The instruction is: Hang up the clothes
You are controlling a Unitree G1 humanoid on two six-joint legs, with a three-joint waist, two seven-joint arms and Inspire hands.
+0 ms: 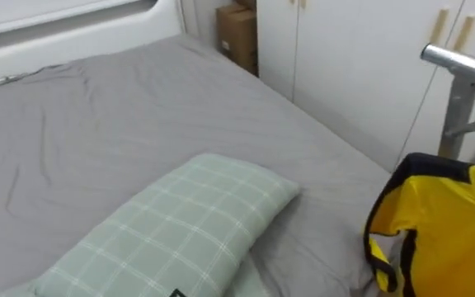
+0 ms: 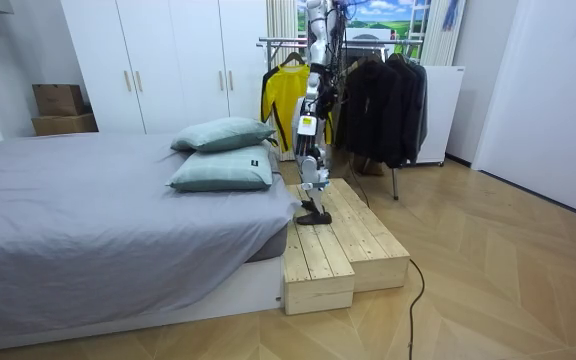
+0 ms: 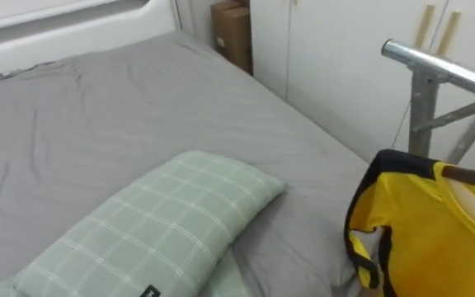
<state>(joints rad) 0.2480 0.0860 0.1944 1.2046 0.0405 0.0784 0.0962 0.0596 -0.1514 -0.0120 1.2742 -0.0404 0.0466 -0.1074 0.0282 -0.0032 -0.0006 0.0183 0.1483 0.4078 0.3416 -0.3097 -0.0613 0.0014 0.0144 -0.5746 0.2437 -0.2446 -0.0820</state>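
Yellow jersey on rack, pillows on bed

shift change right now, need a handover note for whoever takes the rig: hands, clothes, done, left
Hands: the state of the left and right hand cannot be read; check both first.
Things: the yellow shirt is on its hanger, just below the end of the rack rail, beside the bed. The robot stands on the wooden platform between bed and rack. Dark clothes hang further along.
Done: shirt on hanger, up at the rack.
Left: the hook is out of sight, so confirm it sits on the rail; if not, hook it.
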